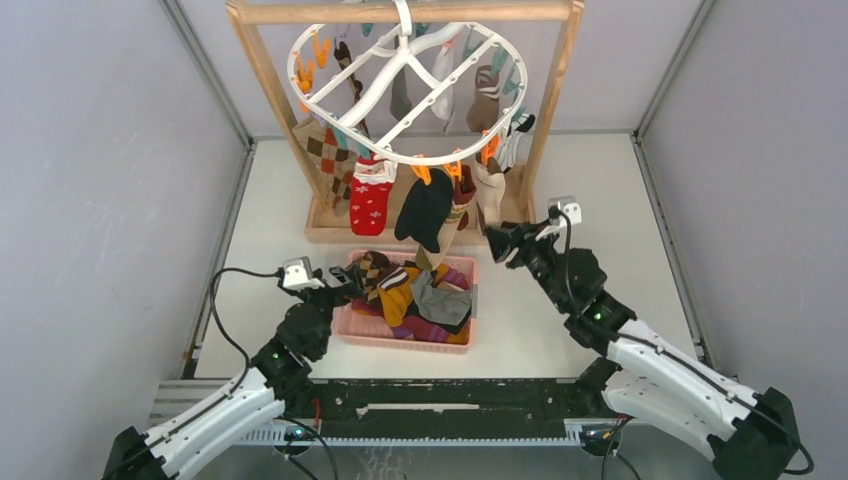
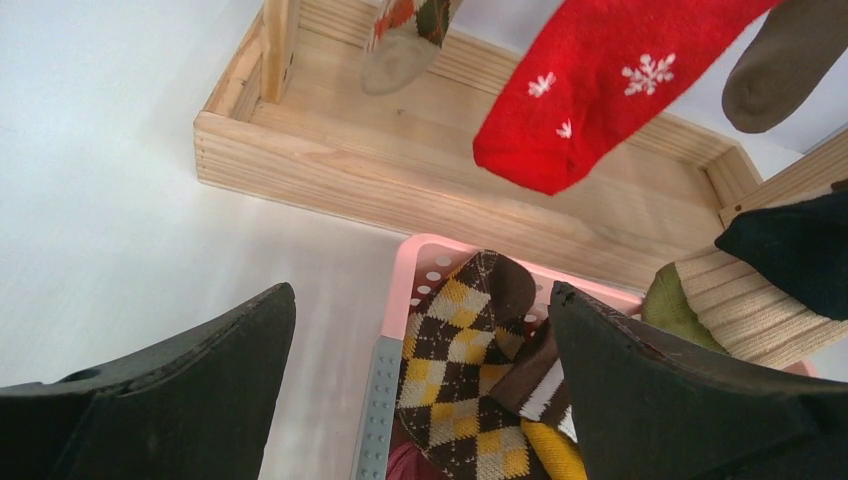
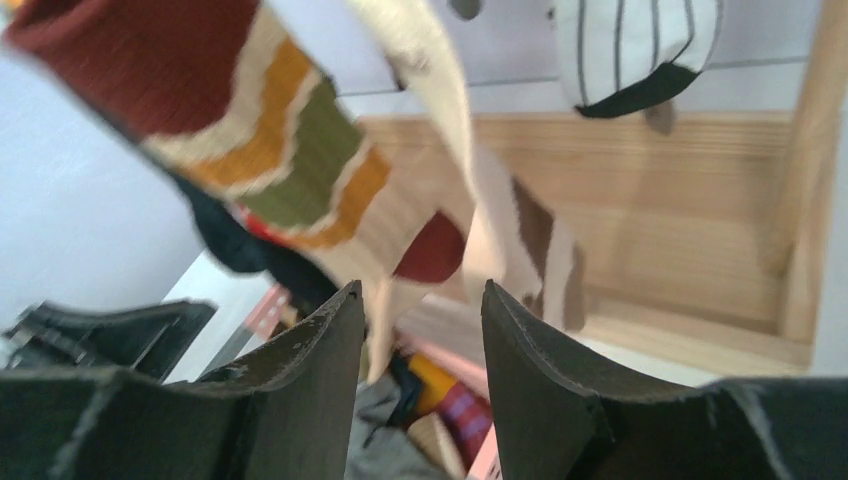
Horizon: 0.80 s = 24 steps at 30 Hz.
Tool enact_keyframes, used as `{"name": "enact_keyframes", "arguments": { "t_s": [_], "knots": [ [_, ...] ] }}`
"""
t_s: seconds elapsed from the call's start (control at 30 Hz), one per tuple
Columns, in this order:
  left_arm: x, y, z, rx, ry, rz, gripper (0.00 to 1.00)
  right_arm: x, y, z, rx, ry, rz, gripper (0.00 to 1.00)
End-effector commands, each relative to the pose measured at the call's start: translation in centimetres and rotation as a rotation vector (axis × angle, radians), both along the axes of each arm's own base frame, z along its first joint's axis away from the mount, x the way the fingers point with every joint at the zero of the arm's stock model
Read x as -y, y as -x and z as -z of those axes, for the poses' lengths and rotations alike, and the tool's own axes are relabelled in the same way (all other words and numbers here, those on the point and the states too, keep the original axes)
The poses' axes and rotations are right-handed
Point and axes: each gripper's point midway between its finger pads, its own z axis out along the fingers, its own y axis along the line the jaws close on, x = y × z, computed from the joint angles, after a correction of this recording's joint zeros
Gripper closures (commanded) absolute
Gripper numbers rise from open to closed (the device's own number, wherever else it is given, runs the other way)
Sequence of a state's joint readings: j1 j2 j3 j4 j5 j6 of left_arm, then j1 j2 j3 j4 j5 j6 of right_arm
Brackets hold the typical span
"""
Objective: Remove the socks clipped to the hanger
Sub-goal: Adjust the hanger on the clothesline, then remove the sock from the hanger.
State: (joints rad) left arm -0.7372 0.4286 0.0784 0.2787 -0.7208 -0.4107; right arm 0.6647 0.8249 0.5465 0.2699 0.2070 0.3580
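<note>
Top view: hanger (image 1: pixel 402 62) hangs from the wooden stand (image 1: pixel 300 13), socks clipped all round its rim. Right gripper (image 1: pixel 497 240) is raised, fingertips just beside the beige sock (image 1: pixel 490 195) on the hanger's front right. Left gripper (image 1: pixel 345 283) is low at the left rim of the pink basket (image 1: pixel 400 341), which holds loose socks.

Left wrist: left gripper (image 2: pixel 422 292) spread wide, nothing held. Argyle sock (image 2: pixel 450 350) lies in the basket below the gap, basket rim (image 2: pixel 430 250) just ahead of the tips. Red snowflake sock (image 2: pixel 600 90) hangs further ahead, above the stand's base.

Right wrist: right gripper (image 3: pixel 420 290) fingers parted. A blurred beige sock (image 3: pixel 500 230) tip dangles into the gap, not visibly pinched. Striped sock (image 3: pixel 260 130) hangs up-left of the fingers.
</note>
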Motion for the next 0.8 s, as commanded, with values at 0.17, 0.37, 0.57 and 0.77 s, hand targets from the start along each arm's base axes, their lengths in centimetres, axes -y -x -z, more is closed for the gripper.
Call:
{"name": "enact_keyframes", "arguments": {
  "t_s": [0.17,0.37,0.57,0.77],
  "knots": [
    [1.0,-0.3,-2.0,0.032,0.017,0.027,0.00,-3.9,5.7,1.8,0.048,0.045,-0.124,0.45],
    [1.0,-0.4,-1.8,0.032,0.016,0.026,0.00,-7.4,5.9,4.3,0.014,0.066,-0.161,0.43],
    [1.0,-0.3,-1.7,0.032,0.012,0.029,0.00,-9.5,4.1,6.1,-0.009,0.045,-0.122,0.40],
    [0.9,-0.2,-1.7,0.036,0.009,0.031,0.00,-11.1,2.5,7.2,-0.025,0.017,-0.124,0.40]
  ]
}}
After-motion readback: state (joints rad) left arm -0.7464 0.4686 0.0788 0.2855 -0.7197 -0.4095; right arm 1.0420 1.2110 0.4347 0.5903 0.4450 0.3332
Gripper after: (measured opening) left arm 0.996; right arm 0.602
